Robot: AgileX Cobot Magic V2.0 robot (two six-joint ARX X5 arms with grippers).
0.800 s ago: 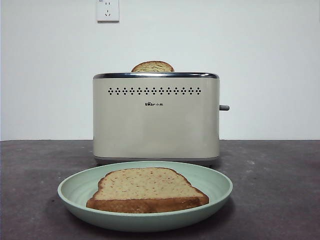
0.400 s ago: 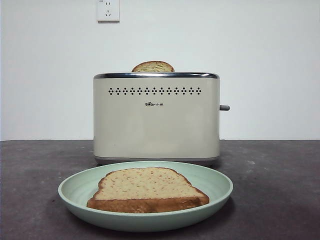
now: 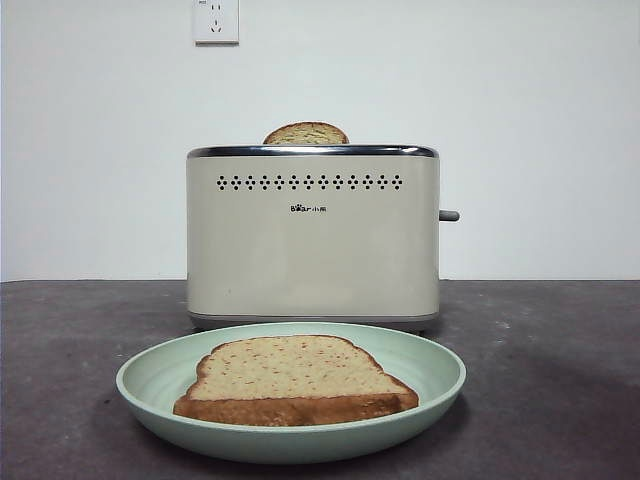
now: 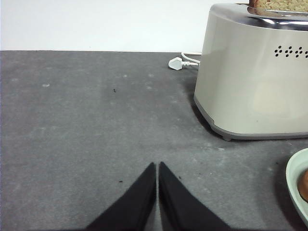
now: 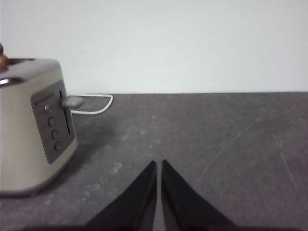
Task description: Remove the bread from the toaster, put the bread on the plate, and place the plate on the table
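In the front view, you have the toaster point(image 3: 313, 235) at centre frame with one slice of bread point(image 3: 306, 133) poking its domed top out of the slot at upper centre. Below it, low in the frame, the plate point(image 3: 150, 375) sits on the table point(image 3: 560, 380) just in front of the toaster, and a second slice point(image 3: 295, 378) already lies flat on it. No arm shows here.

In the left wrist view, the left gripper point(image 4: 157, 168) rises at bottom centre with its jaws pressed together, holding nothing, over bare table. The toaster fills the upper right, a white plug point(image 4: 175, 63) lies behind it, and the plate's rim just shows at the lower right edge.

In the right wrist view, the right gripper point(image 5: 159, 166) is likewise closed and empty at bottom centre. The toaster's lever point(image 5: 72, 101) end stands at the left edge, its cord point(image 5: 98, 107) trailing behind.

My judgement: the slice in the slot is what remains. Spread the jaws before you descend, come straight down over the slot, pinch the crust across its thin faces, and lift vertically so it doesn't scrape the chrome rim.
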